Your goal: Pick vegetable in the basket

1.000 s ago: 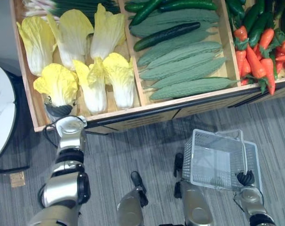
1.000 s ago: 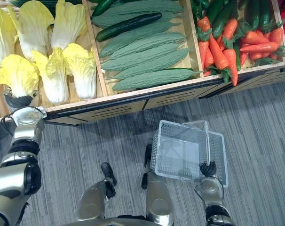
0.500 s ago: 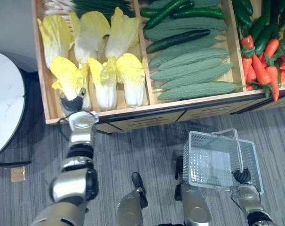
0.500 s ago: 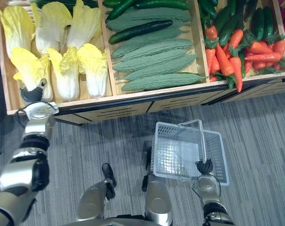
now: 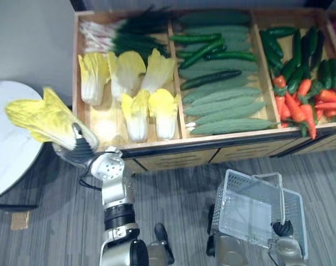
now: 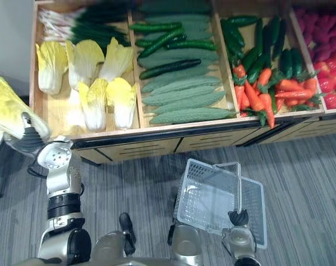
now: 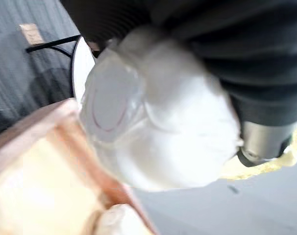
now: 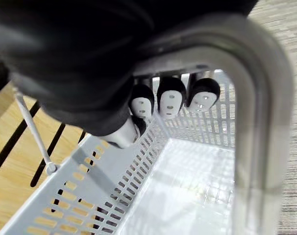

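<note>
My left hand [image 5: 75, 151] is shut on the white stalk end of a yellow napa cabbage [image 5: 45, 117], held up in the air left of the wooden crate, leaves pointing left over the round table. The left wrist view has the cabbage's pale base [image 7: 153, 122] pressed right under the hand's dark cover. A white plastic basket [image 5: 251, 213] hangs low over the floor at the right, tilted and empty. My right hand [image 5: 281, 228] is shut on its handle [image 8: 259, 73], with the fingers [image 8: 170, 98] curled round the bar above the basket's floor [image 8: 187, 186].
The wooden display crate [image 5: 223, 137] stands ahead with more napa cabbages [image 5: 137, 105], green onions [image 5: 123, 36], cucumbers [image 5: 212, 50], bitter gourds [image 5: 229, 111], carrots [image 5: 295, 105] and green peppers. A white round table [image 5: 7, 155] stands at the left. Grey carpet lies below.
My left hand has lifted one cabbage out of the crate's front left corner and carried it left, clear of the crate. The camera view has pulled back. The basket stays in my right hand.
</note>
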Tool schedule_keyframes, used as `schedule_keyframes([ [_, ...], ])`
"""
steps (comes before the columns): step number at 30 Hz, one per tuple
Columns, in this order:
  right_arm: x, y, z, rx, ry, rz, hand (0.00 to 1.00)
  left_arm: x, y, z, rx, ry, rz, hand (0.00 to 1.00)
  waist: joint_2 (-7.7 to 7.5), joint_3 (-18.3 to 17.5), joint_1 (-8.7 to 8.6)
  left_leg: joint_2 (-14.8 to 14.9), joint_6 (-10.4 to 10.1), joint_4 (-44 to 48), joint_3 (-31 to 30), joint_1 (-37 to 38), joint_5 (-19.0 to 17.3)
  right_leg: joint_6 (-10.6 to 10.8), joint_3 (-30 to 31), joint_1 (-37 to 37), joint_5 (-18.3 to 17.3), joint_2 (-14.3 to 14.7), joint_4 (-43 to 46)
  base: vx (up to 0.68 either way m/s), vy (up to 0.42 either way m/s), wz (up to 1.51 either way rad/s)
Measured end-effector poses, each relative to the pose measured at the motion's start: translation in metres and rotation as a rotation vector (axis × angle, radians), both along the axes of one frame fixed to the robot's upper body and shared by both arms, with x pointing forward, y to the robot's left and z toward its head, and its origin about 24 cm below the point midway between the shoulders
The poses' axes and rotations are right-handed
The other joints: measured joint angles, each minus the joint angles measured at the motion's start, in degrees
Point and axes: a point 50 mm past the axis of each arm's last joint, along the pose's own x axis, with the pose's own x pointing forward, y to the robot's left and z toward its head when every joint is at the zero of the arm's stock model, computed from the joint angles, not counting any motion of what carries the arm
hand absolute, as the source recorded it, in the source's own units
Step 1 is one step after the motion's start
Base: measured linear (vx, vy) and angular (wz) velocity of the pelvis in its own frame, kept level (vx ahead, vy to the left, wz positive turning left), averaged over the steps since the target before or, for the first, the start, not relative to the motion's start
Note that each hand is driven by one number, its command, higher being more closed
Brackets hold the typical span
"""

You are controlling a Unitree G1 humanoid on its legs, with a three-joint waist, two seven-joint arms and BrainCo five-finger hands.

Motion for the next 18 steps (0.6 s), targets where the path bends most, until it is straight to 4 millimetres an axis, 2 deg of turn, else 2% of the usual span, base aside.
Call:
schedule_keyframes([
  [2, -0.005, 0.001, -0.002, -0.002, 0.016, 0.012, 1.0, -0.01, 0.003, 0.009, 0.059, -0.033, 0.03, 1.0, 0.02, -2.45, 0.05, 0.21, -0.53, -0.29, 1.06, 0.53, -0.57, 0.0, 1.33, -0.13, 0.0, 0.28, 0.05, -0.02, -0.002, -0.21],
  [5, -0.01, 0.0, -0.004, -0.009, 0.035, 0.03, 1.0, -0.012, -0.001, 0.014, 0.104, -0.045, -0.02, 1.0, 0.45, -4.01, -0.01, 0.49, -0.44, -1.1, 1.5, 1.73, -0.7, 0.01, 2.11, 0.17, 0.0, 0.8, 0.23, 0.0, -0.017, -0.17],
  [9, -0.006, -0.024, 0.007, -0.085, 0.05, 0.08, 1.0, -0.002, -0.017, 0.022, 0.311, -0.003, -0.26, 1.0, 1.67, -5.36, -0.04, 1.33, -1.0, -1.28, 4.56, 4.08, -1.04, 0.02, 5.7, 0.29, 0.01, 2.07, 0.77, 0.0, -0.025, -0.42],
  [11, 0.001, -0.051, 0.024, -0.167, 0.055, 0.122, 1.0, 0.004, -0.033, 0.029, 0.429, -0.009, -0.441, 1.0, 2.69, -6.09, -0.2, 1.44, -1.26, -2.04, 7.58, 6.07, -1.21, 0.03, 8.71, -0.07, 0.0, 2.86, 1.23, 0.0, -0.014, -0.64],
  [12, 0.004, -0.058, 0.029, -0.192, 0.055, 0.135, 1.0, 0.004, -0.036, 0.03, 0.459, -0.011, -0.48, 1.0, 2.97, -6.3, -0.32, 1.44, -1.41, -2.2, 8.52, 6.66, -1.32, 0.05, 9.67, -0.11, -0.01, 3.11, 1.24, 0.01, -0.008, -0.79],
  [14, 0.017, -0.079, 0.051, -0.302, 0.05, 0.207, 1.0, 0.005, -0.052, 0.03, 0.544, -0.026, -0.631, 1.0, 4.06, -7.13, -0.89, 1.64, -2.12, -2.24, 12.39, 8.6, -2.1, 0.54, 13.55, -0.19, -0.38, 4.09, 1.28, 0.0, -0.008, -0.83],
  [16, 0.034, -0.085, 0.069, -0.378, 0.031, 0.297, 1.0, 0.005, -0.063, 0.028, 0.585, -0.026, -0.729, 1.0, 4.76, -7.76, -1.86, 1.61, -2.54, -2.73, 15.35, 10.49, -2.39, 1.51, 16.01, -0.34, -1.18, 4.78, 1.24, 0.0, -0.005, -0.73],
  [18, 0.046, -0.089, 0.085, -0.453, 0.024, 0.392, 1.0, 0.006, -0.079, 0.027, 0.614, -0.04, -0.84, 1.0, 5.31, -8.09, -1.87, 1.58, -3.27, -3.06, 18.86, 12.49, -2.83, 1.53, 18.91, -0.43, -1.16, 5.93, 1.14, -0.01, -0.001, -0.95],
])
